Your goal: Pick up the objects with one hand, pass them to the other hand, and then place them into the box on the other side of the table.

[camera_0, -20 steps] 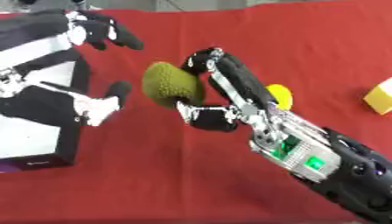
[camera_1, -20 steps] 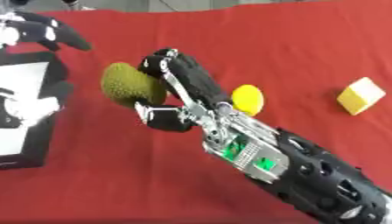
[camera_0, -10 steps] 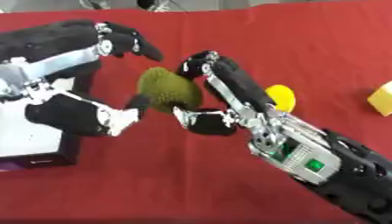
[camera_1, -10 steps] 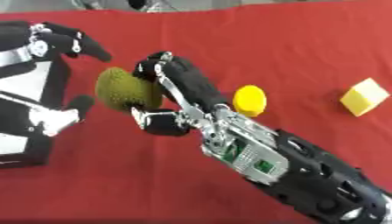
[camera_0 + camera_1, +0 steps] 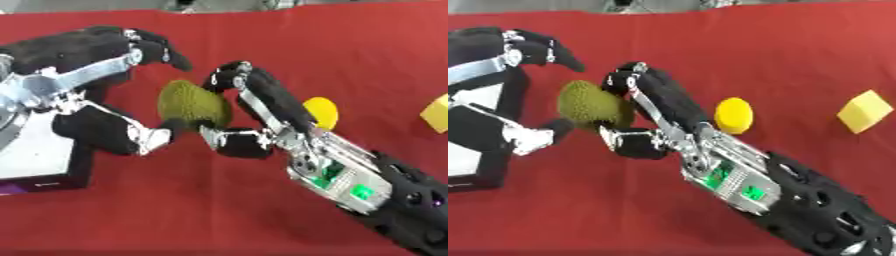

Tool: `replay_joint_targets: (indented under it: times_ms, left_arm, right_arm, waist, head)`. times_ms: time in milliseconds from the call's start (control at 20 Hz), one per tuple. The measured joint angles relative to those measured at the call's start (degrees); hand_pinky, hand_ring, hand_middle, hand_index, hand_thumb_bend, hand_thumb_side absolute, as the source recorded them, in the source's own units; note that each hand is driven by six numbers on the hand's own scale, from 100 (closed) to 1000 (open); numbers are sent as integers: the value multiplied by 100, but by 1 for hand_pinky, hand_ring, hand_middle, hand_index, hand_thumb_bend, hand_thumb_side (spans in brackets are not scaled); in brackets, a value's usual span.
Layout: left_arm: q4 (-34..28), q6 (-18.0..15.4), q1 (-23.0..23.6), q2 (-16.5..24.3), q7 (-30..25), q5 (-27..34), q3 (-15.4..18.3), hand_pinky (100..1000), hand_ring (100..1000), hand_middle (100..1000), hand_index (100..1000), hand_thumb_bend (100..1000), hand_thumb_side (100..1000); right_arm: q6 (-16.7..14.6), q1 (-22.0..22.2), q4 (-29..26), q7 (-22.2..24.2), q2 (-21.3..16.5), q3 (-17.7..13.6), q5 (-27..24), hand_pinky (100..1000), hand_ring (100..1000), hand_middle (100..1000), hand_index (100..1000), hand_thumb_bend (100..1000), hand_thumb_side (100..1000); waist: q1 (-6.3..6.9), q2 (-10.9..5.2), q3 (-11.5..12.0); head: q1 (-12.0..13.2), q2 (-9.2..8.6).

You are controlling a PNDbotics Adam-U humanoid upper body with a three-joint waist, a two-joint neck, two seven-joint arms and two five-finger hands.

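Olive-green ball (image 5: 192,103): sat left of centre, pinched by my right hand, left fingers closing beside it.
Left hand (image 5: 92,90): spread open, cupping it; not yet gripping.
Right hand (image 5: 254,120): curled round the ball.
Box (image 5: 35,155): lower left.
Risk: I judged releasing early would drop it.

Both views look steeply down from the robot's head onto the red table (image 5: 798,55), close enough that the two hands fill much of each picture. They face away from the robot's body, the far table edge running along the top. The left eye view sits slightly leftward: it shows more of the box (image 5: 35,160) and cuts the yellow cube (image 5: 865,111) at its right border. Both share the green ball (image 5: 192,102), the right hand (image 5: 249,115), the left hand (image 5: 96,75) and the yellow disc (image 5: 734,115).
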Motion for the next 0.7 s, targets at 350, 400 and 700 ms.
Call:
replay_joint_targets:
  times_ms: [350,400,700]
  left_arm:
    - [141,-60,2,-69,-195,-185,-53,837,869,781,858,297,538]
    - [143,-62,2,-92,-216,-192,-53,837,869,781,857,295,541]
    - [205,-81,2,-153,-241,-220,-54,830,863,777,851,295,517]
  right_arm:
    - [-162,-1,0,-48,0,2,47,690,593,449,561,100,100]
    - [-183,-1,0,-52,0,3,47,689,593,449,561,100,100]
    - [-301,-1,0,-87,0,31,40,688,589,449,561,100,100]
  waist:
    - [-4,0,-12]
    - [-5,0,-13]
    - [-13,0,-16]
  head:
    - [21,0]
    - [24,0]
    - [44,1]
